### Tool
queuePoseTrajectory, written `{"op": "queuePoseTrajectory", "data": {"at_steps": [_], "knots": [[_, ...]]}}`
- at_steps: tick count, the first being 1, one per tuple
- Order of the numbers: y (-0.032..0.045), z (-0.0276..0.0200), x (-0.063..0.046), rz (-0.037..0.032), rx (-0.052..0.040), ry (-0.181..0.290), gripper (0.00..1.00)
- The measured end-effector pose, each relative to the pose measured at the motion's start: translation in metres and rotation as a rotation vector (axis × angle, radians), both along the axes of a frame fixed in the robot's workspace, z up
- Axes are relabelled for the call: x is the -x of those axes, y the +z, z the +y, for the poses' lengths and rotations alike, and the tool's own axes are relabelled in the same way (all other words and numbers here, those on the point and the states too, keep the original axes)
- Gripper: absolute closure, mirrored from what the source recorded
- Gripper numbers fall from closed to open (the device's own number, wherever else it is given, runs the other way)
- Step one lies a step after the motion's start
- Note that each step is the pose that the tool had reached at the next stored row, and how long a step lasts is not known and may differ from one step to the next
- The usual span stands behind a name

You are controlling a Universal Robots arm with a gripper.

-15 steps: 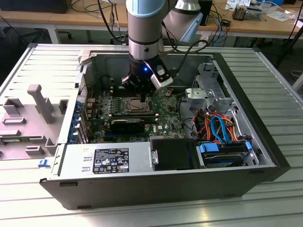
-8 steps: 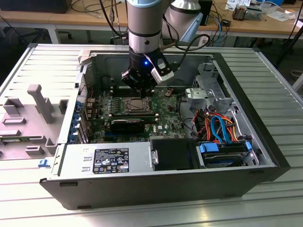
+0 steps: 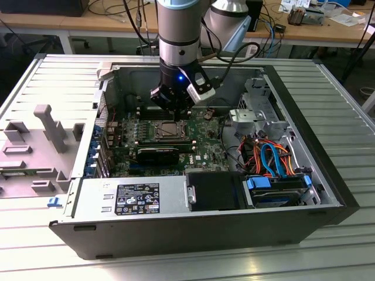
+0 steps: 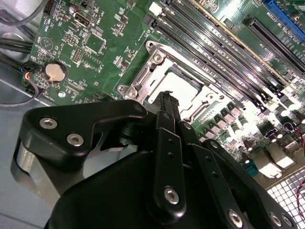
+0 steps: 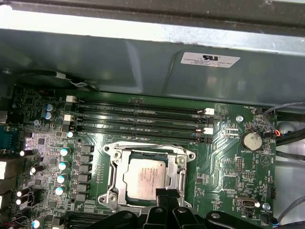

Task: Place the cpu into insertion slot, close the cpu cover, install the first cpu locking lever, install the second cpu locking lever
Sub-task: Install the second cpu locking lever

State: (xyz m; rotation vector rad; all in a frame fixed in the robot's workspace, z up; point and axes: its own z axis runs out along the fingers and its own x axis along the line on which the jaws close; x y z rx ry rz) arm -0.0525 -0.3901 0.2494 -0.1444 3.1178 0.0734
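cpu (image 5: 144, 178): dull silver | cpu cover (image 5: 114, 172): silver | hand (image 5: 164, 196): black

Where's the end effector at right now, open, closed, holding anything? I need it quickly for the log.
End effector: closed, fingertips together with nothing held, poised at the edge of the cpu cover over the seated cpu.

Memory slots (image 5: 138, 119), coin battery (image 5: 250, 140)

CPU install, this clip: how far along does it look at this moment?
Done: the cpu sits in the insertion slot, and the cpu cover lies closed around it, silver top showing through the cut-out. In hand: the gripper is down at the socket's edge, holding nothing visible. Left: I cannot tell whether either locking lever is latched.
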Motion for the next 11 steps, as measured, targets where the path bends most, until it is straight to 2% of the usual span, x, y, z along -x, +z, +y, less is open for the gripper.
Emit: {"op": "queuePoseTrajectory", "data": {"at_steps": [5, 7, 11], "knots": [[0.0000, -0.0015, 0.000, 0.0001, 0.0001, 0.000, 0.89], [-0.0002, -0.0040, -0.001, 0.0000, 0.0000, 0.000, 0.89], [-0.0011, -0.0120, -0.003, 0.0001, 0.0000, 0.000, 0.89]]}}
